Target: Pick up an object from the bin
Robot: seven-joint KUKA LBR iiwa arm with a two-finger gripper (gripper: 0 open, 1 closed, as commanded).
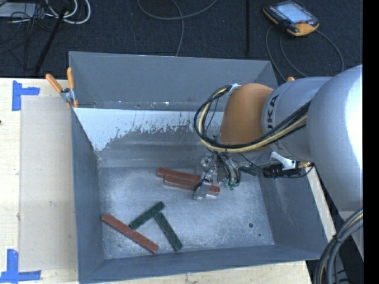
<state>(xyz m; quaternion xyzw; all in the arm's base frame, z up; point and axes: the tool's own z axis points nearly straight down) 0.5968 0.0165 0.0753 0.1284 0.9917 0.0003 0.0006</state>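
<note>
My gripper (204,189) is low in the middle of the bin, its fingers at the right end of two reddish-brown flat sticks (176,178) that lie side by side on the floor. The sticks reach out to the left from under the fingers. Whether the fingers clasp a stick is hidden by the gripper's own body.
At the bin's front left lie two dark green sticks (159,220), forming an angle, and a longer reddish-brown stick (129,234) beside them. The arm with its orange cover and cables hangs over the bin's right half.
</note>
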